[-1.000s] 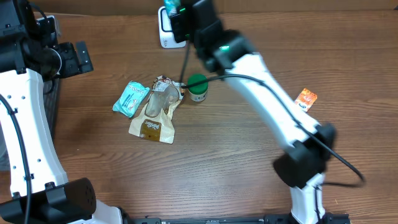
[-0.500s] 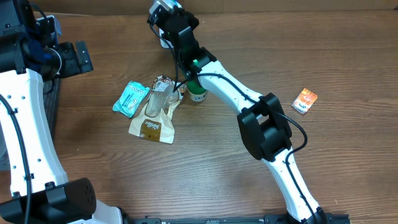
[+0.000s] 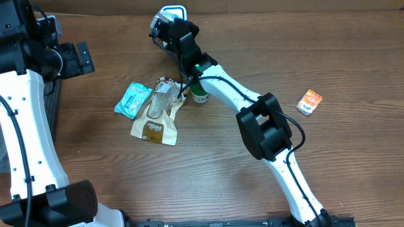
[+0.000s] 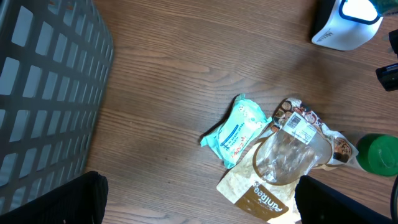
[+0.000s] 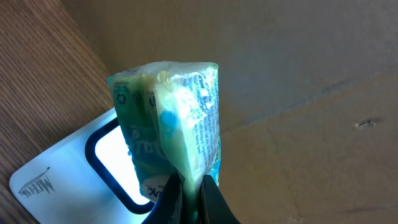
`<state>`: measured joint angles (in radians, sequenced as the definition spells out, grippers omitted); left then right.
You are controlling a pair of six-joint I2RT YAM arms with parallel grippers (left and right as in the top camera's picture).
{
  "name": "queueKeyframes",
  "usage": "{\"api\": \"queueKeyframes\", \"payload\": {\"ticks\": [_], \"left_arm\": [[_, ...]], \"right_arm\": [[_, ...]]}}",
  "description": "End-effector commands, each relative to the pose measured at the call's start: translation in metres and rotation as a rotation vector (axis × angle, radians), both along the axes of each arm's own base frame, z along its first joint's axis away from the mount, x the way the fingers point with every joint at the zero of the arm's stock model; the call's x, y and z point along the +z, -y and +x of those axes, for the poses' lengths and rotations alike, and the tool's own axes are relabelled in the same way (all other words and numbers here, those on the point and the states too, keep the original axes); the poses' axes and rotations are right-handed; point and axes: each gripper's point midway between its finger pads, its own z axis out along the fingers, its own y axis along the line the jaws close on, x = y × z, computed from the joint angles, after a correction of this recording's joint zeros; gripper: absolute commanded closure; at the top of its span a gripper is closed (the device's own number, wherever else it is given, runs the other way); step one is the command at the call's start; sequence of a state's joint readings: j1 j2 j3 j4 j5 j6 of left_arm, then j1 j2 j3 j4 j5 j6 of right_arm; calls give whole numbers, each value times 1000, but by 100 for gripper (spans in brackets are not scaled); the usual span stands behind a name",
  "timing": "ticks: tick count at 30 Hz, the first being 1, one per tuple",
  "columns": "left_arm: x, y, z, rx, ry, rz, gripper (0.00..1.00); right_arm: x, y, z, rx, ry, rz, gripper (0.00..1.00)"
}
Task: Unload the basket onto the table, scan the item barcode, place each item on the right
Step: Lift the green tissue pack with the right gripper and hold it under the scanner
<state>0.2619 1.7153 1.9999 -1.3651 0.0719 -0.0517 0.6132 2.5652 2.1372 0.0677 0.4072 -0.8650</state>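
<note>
Over brown wood-grain table (image 3: 208, 176), by cardboard wall (image 5: 311, 62): right gripper (image 5: 191, 184) was clamped on green-blue plastic packet (image 5: 174, 118). Packet stood above its jaws, before white scanner (image 5: 68, 171).

Right arm (image 3: 230, 93) folded inward, elbow now mid-table; right gripper (image 3: 161, 26) with packet (image 5: 171, 124) shifted left over scanner (image 3: 173, 10).

In the overhead view the scanner (image 3: 177, 11) is mostly covered by the right gripper (image 3: 163, 23). In the right wrist view the lower end of the packet (image 5: 169, 118) is hidden between the fingers (image 5: 217, 205), and its print is too blurred to be read.
</note>
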Motion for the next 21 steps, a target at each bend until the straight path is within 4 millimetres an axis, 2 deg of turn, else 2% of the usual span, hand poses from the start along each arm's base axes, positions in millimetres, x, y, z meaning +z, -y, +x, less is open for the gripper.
{"api": "queueKeyframes", "payload": {"ticks": [1, 6, 9, 13, 16, 18, 20, 21], "left_arm": [[5, 3, 2, -3, 15, -5, 0], [5, 4, 2, -4, 16, -5, 0], [5, 3, 2, -3, 15, -5, 0], [5, 4, 2, -4, 16, -5, 1], [5, 4, 2, -4, 15, -5, 0], [5, 4, 2, -4, 15, -5, 0], [5, 4, 2, -4, 15, -5, 0], [5, 3, 2, -3, 15, -5, 0]], "right_arm": [[3, -2, 1, 5, 10, 4, 96], [12, -2, -1, -5, 13, 6, 96], [35, -2, -9, -9, 1, 39, 96], [82, 2, -26, -28, -23, 137, 96], [116, 6, -46, -53, -70, 242, 96], [141, 14, -63, -100, -127, 380, 96], [166, 25, -88, -148, -227, 554, 96], [175, 28, -108, -139, -308, 611, 96]]}}
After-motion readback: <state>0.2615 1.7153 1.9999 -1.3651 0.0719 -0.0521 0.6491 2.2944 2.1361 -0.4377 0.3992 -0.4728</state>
